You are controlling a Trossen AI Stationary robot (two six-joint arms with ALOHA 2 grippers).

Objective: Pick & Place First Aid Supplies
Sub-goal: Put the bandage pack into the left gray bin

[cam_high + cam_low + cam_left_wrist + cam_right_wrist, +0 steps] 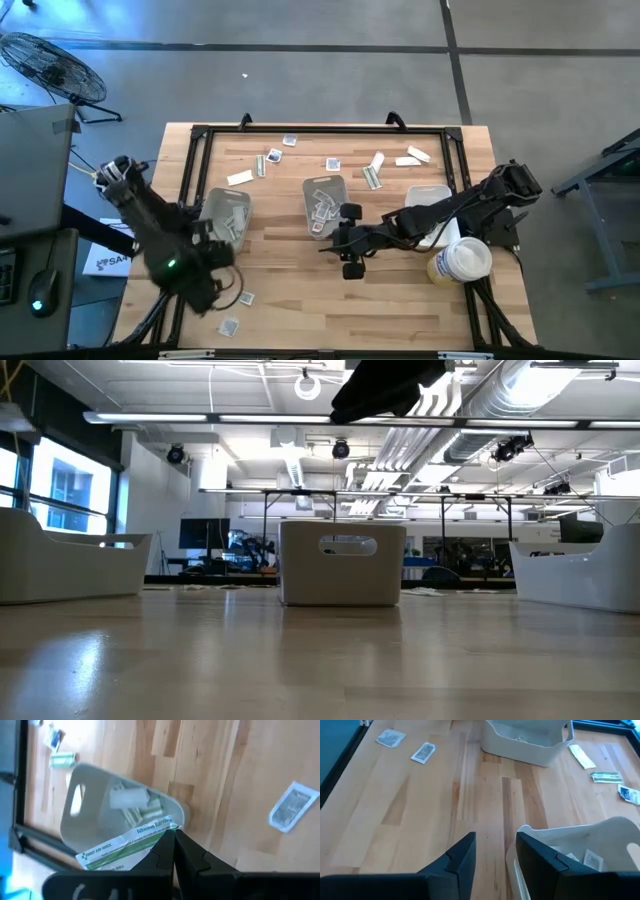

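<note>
My left gripper (214,252) hovers just near-side of the left grey tray (228,215) and is shut on a green-white adhesive bandage strip (127,847). That tray (100,802) holds several strips and white wrappers. My right gripper (495,851) is open and empty, high over the table beside the near end of the middle tray (580,842), which holds square sachets. Two square sachets (243,298) (229,325) lie flat on the wood near my left arm. More packets (333,163) lie scattered along the far side. My left gripper pinches the bandage strip by one short end (169,826) between its two fingertips, coming from above. The strip is lifted clear and sticks out sideways from the fingers, over the tray's near rim.
A white tray (430,205) sits under my right arm, and a round white tub with a yellow label (460,262) stands near it. A black frame (320,128) runs around the table's far and side edges. Bare wood lies between the trays and the near edge.
</note>
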